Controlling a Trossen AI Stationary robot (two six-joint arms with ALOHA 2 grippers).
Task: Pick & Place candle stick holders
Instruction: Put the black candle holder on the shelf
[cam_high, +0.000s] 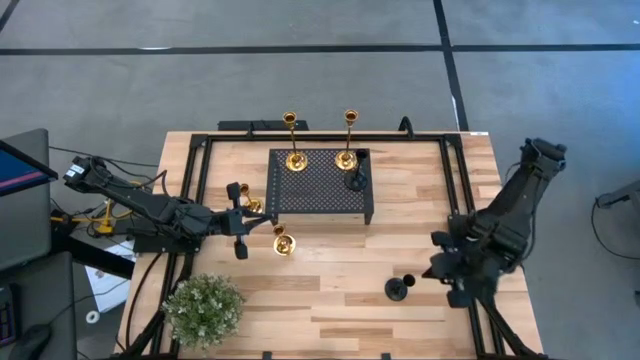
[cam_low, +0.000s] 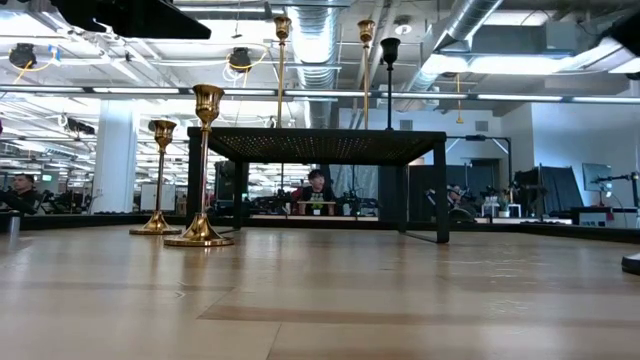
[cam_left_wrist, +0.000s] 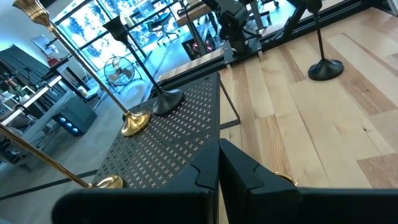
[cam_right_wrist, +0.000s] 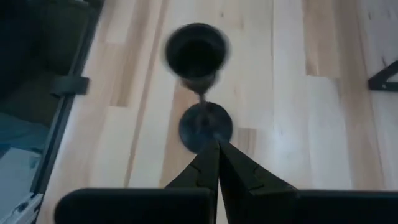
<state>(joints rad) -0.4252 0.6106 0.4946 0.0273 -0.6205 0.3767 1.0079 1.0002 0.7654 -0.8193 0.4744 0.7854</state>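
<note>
Two tall gold holders and a black holder stand on their round bases on the black perforated stand. Two short gold holders stand on the table, one left of the stand and one in front of its near left corner; they also show in the low view. A second black holder stands on the table at the near right. My left gripper is shut and empty between the two short gold holders. My right gripper is shut and empty, just right of the black holder.
A green potted plant stands at the table's near left corner. A black frame rail runs around the table top. The stand's legs lift it above the table. Bare wood lies between the plant and the black holder.
</note>
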